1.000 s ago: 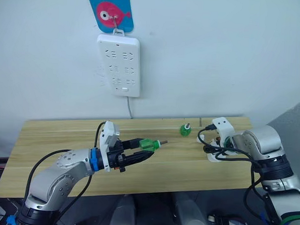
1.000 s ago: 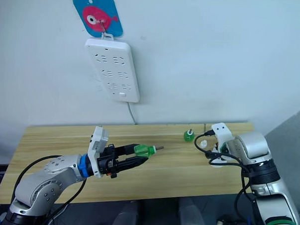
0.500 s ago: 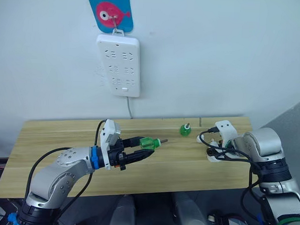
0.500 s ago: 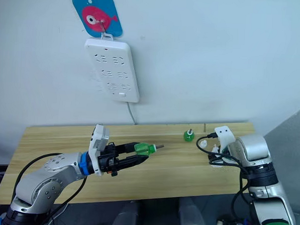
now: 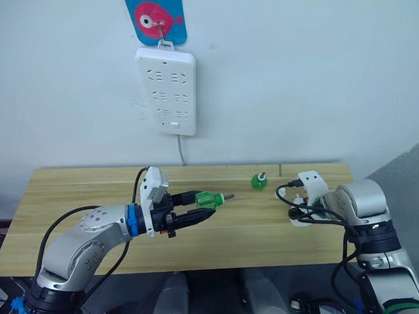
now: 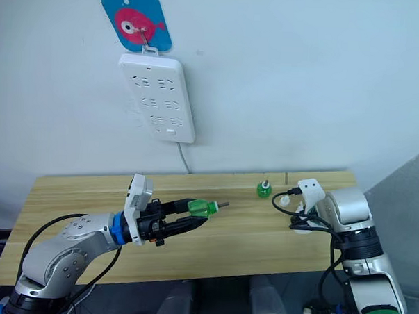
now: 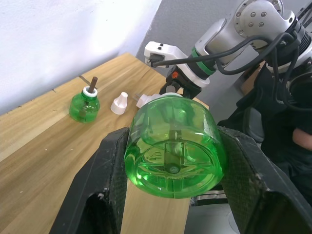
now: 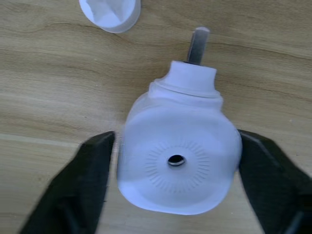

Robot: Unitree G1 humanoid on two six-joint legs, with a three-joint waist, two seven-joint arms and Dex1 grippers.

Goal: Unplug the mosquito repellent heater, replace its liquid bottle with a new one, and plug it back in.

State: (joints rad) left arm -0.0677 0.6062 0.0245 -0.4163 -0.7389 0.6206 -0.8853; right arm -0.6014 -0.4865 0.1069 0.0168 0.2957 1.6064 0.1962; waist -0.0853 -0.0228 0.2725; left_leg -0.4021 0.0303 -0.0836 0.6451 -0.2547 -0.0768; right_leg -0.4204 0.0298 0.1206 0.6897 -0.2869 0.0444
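Heater [image 8: 178, 161]: unplugged, on worktop [image 5: 90, 186], right claw [image 8: 178, 163] straddling it, grip unclear | left claw [image 7: 170, 161] clamps new bottle [image 7: 173, 146] | fitting, replugging remain

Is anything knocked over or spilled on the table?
Nothing is spilled. The heater stands upright on the table between the right end effector's fingers, beside a small white cap. A green bottle stands upright, and the left end effector holds another green bottle sideways.
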